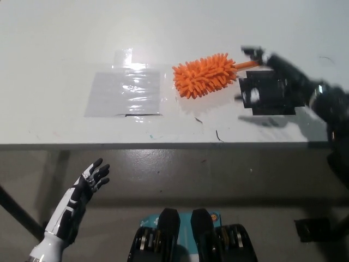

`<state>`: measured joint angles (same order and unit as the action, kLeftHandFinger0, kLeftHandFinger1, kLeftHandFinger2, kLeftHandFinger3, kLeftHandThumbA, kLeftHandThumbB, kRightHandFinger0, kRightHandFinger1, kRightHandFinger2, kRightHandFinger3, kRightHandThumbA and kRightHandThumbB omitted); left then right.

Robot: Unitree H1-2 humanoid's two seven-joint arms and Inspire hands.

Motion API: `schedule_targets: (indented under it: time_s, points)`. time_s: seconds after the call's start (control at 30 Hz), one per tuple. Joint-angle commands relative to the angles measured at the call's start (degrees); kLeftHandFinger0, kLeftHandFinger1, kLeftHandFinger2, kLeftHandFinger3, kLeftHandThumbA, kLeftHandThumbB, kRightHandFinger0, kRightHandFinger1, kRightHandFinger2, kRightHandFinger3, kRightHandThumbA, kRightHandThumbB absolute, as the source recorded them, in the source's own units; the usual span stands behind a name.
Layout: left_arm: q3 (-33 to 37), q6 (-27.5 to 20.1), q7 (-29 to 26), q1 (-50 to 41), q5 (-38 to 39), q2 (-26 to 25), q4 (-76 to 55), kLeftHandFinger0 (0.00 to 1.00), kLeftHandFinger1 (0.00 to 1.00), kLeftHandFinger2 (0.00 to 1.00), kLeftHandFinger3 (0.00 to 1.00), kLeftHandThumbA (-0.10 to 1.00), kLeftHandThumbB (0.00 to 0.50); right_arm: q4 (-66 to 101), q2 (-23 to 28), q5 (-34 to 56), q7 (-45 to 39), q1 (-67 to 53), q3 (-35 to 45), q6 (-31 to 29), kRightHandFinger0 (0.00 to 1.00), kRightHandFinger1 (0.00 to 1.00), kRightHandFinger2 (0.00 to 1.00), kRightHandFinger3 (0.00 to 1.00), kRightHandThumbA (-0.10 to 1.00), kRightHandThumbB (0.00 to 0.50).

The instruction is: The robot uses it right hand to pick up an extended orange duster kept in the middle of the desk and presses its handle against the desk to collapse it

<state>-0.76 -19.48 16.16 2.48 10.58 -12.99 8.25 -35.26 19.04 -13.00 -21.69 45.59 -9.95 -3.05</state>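
The orange duster (pixel 203 74) lies on the white desk (pixel 65 49), its fluffy head near the middle and its short orange handle (pixel 245 65) pointing right. My black right hand (pixel 267 76) hovers open just right of the handle, above a black patch, fingers spread and blurred by motion; it holds nothing. My white left hand (pixel 90 179) rests open below the desk's front edge at the lower left.
A clear taped plastic sheet (pixel 124 93) lies left of the duster. A black square patch (pixel 272 93) sits on the desk under my right hand. The desk's front edge (pixel 163 146) runs across the picture.
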Motion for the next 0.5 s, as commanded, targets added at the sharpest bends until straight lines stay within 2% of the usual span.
schedule_targets:
  time_s: [0.0,0.07,0.13,0.2,0.23,0.37,0.4,0.43,0.47]
  points:
    - [-1.43,-4.62,-0.12,0.69,0.42,-0.80,-1.89,1.00,1.00,1.00,1.00,1.00,0.324,78.86,5.51,25.96,11.13,-17.39,19.78,4.28,1.00,1.00,1.00,1.00,1.00,0.498]
    - [-1.50,-3.97,0.17,1.24,1.38,-0.70,-1.50,1.00,1.00,1.00,1.00,1.00,0.337,81.49,4.22,22.57,11.15,-22.08,18.21,2.57,1.00,1.00,1.00,1.00,1.00,0.474]
    - [-1.39,-3.99,0.61,0.79,2.17,-0.54,-1.44,1.00,1.00,1.00,1.00,1.00,0.339,82.89,3.54,21.65,11.10,-25.39,17.09,1.29,1.00,1.00,1.00,1.00,1.00,0.488]
    - [-1.42,-3.91,0.52,1.36,2.00,-0.60,-1.51,1.00,1.00,1.00,1.00,1.00,0.317,83.89,2.32,21.80,11.65,-27.59,16.01,0.08,1.00,1.00,1.00,1.00,1.00,0.498]
    - [-1.54,-3.57,0.24,1.62,1.90,-0.54,-1.76,1.00,1.00,1.00,1.00,1.00,0.331,84.39,1.97,21.05,11.77,-28.12,15.81,-0.41,1.00,1.00,1.00,1.00,1.00,0.490]
    - [-1.58,-3.42,0.12,1.72,1.83,-0.50,-1.85,1.00,1.00,1.00,1.00,1.00,0.331,84.86,1.97,20.78,12.00,-28.41,15.73,-0.25,1.00,1.00,1.00,1.00,1.00,0.491]
    - [-1.48,-3.90,0.32,4.25,1.73,-0.57,-0.39,1.00,1.00,1.00,1.00,1.00,0.323,83.94,0.15,21.19,12.82,-28.88,14.16,-5.99,1.00,1.00,1.00,1.00,1.00,0.434]
    - [-1.43,-4.41,0.57,4.86,1.77,-0.71,0.03,1.00,1.00,1.00,1.00,1.00,0.300,84.07,-0.62,20.27,12.93,-29.74,13.58,-7.04,1.00,1.00,1.00,1.00,1.00,0.431]
    - [-1.41,-4.60,0.67,5.01,1.79,-0.76,0.13,1.00,1.00,1.00,1.00,1.00,0.298,84.24,-0.86,19.87,12.93,-30.11,13.44,-7.15,1.00,1.00,1.00,1.00,1.00,0.431]
